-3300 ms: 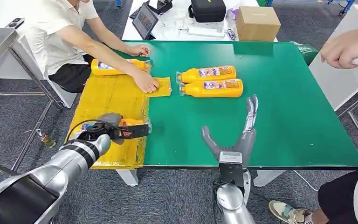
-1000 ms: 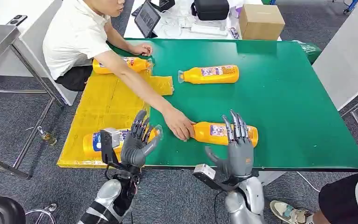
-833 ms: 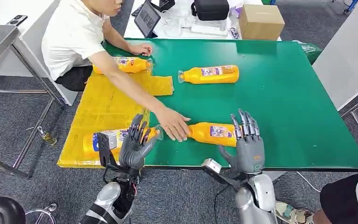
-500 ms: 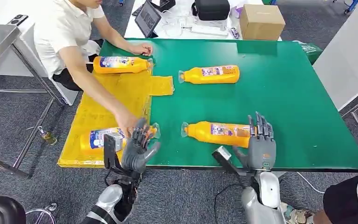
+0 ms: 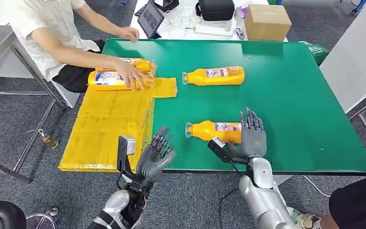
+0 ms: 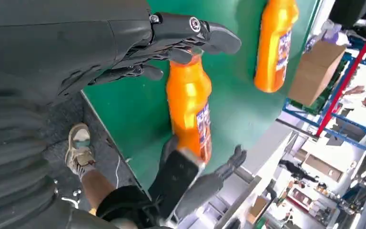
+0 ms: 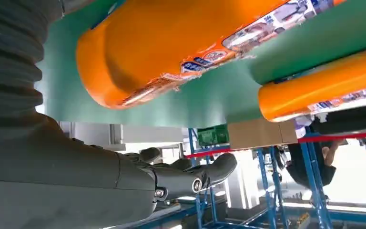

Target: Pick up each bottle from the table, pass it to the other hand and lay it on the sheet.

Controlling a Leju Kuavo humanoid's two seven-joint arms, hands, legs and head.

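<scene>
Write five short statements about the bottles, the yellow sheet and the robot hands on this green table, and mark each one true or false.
1. Two orange bottles lie on the bare green table. True: the near bottle and the far bottle.
2. The right robot hand has lifted the near bottle off the table. False: that bottle lies on the table, the hand at its base end.
3. The left robot hand holds nothing, fingers apart. True.
4. The person's hand rests on bottles at the far end of the yellow sheet. True.
5. The far bottle stands upright. False: it lies on its side.
</scene>
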